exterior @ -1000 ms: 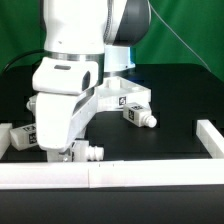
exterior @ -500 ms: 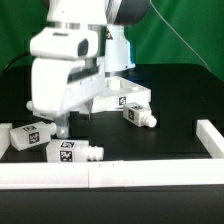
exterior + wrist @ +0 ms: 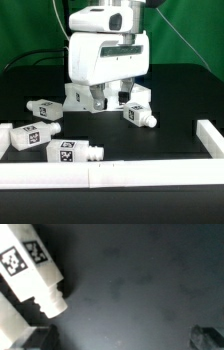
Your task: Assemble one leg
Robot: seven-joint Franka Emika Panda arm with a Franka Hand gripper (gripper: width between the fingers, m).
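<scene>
The hand (image 3: 112, 97) has swung up from the front legs to hang over the middle of the bench (image 3: 180, 90), fingers (image 3: 205, 333) spread wide and empty, so no leg is picked yet. The nearest leg (image 3: 30, 272) lies just beside it. The front leg (image 3: 72, 152) lies farther off. The tray-like top (image 3: 78, 97) beyond is mostly hidden, its contents unclear.

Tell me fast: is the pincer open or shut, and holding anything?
The pincer is open, fingertips wide apart, holding nothing; the leg near it lies ungripped.
</scene>
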